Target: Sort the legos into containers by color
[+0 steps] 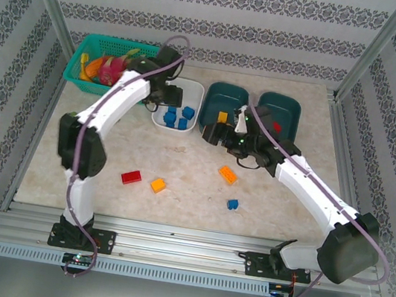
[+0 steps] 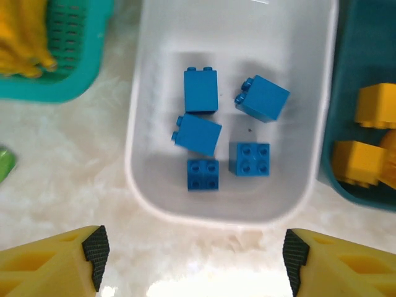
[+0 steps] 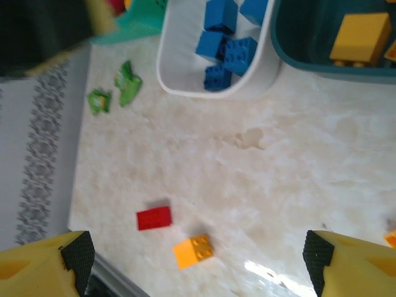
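Legos (image 1: 227, 173) loose on table: orange brick (image 3: 192, 250) sat between my right gripper's (image 3: 198, 257) released, empty jaws, red brick (image 3: 153, 218) just beyond. Left gripper (image 2: 195, 257) hung released, empty, white tub (image 2: 139, 124) with five blue bricks (image 2: 201, 133) ahead. Best move, I judged: descend straight, centre orange, clamp flat sides.

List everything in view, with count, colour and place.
Blue legos: five, in the white tub.
Teal tubs: two, right of it; orange legos in the middle one, red lego in the rightmost.
Loose legos: four, on the table; one red, two orange, one blue.
Mesh basket: one, turquoise, far left, holding toy fruit.
Wrappers: two, green, left of the white tub.
Left pincer: yellow, open, above the white tub.
Right pincer: yellow, open, above the table.
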### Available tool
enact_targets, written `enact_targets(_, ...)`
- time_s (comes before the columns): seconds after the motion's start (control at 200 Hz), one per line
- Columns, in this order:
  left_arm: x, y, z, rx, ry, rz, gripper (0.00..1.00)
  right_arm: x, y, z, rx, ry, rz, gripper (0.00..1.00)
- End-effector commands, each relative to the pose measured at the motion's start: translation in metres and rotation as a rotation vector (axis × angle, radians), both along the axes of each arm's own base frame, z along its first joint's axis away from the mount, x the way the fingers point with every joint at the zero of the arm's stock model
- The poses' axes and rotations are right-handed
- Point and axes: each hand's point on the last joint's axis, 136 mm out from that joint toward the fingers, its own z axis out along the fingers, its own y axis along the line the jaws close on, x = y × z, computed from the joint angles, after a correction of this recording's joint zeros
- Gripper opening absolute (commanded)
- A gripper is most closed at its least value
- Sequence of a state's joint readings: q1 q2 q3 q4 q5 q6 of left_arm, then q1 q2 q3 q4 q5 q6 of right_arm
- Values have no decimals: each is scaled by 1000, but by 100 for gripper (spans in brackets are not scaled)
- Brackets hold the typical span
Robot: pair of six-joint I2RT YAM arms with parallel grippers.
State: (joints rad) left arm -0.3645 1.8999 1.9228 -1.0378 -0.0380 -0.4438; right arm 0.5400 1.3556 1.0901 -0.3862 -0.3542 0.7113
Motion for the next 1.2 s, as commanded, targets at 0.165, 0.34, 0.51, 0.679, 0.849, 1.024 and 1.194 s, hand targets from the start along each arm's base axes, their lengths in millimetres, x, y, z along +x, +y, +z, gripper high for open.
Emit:
enact_targets(0.165,-126,40,27,-260,-113,216,81,-56,84,-9,-309,-293,559,89)
enact_targets(0.34,-218,80,-3,-304,-134,333,83,-94,151,-28,-279,-460,941,91)
enact_targets(0.51,-282,108,-17,-333,-115,437,83,-108,189,-71,-348,-534,1179,92)
enact_targets(0.679,-317,118,-23,-387,-113,470,83,-86,214,-109,-448,-590,1247,97)
enact_targets(0.849,-328,122,-15,-409,-142,468,83,-68,232,-137,-519,-583,1256,98)
enact_targets(1.024,-330,120,-10,-421,-149,452,83,-64,241,-167,-597,-543,1275,97)
enact_targets(1.194,-331,122,-4,-419,-166,444,82,-59,249,-178,-598,-495,1244,93)
